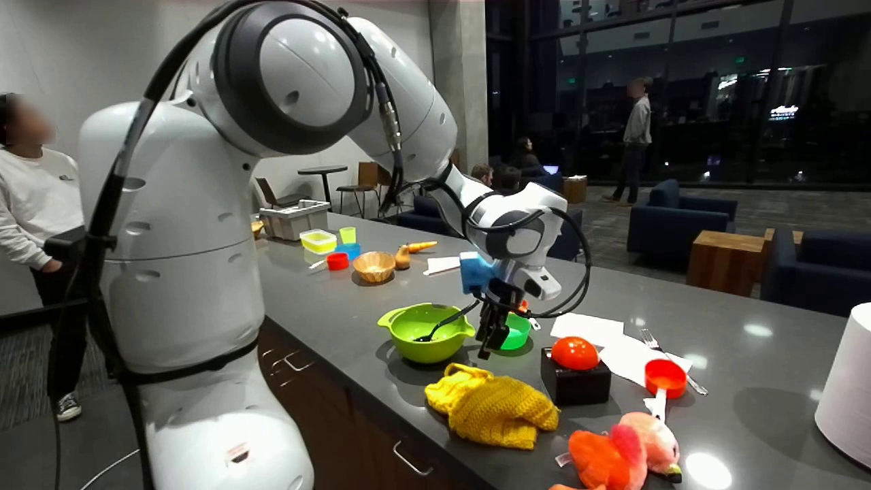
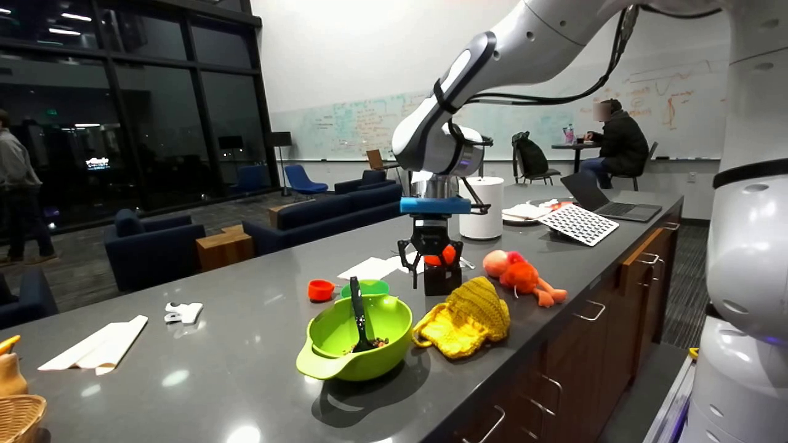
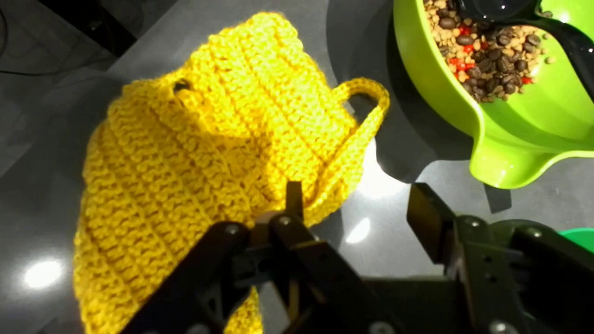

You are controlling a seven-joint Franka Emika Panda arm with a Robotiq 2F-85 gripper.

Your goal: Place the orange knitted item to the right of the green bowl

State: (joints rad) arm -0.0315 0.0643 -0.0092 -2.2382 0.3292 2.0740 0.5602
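Observation:
The yellow knitted item (image 1: 500,412) lies loosely crumpled on the dark countertop, close beside the green bowl (image 1: 429,350). A thin loop of its edge points toward the bowl in the wrist view, where the knitted item (image 3: 158,181) fills the left half and the bowl (image 3: 506,169) the upper right. My gripper (image 3: 361,211) stands open with the knit's edge and countertop visible between its fingertips. Its left fingertip overlaps the knit's edge in that view; touching or above, I cannot tell. Both exterior views place the gripper (image 1: 493,333) (image 2: 436,277) over the counter, behind or beside the knit.
A black spoon (image 2: 358,314) leans in the green bowl among beans. A smaller green bowl (image 1: 517,333) sits near the gripper. Right of it stand a black box (image 1: 576,384) with a red dome, a red measuring cup (image 1: 665,374) and a plush toy (image 1: 612,456).

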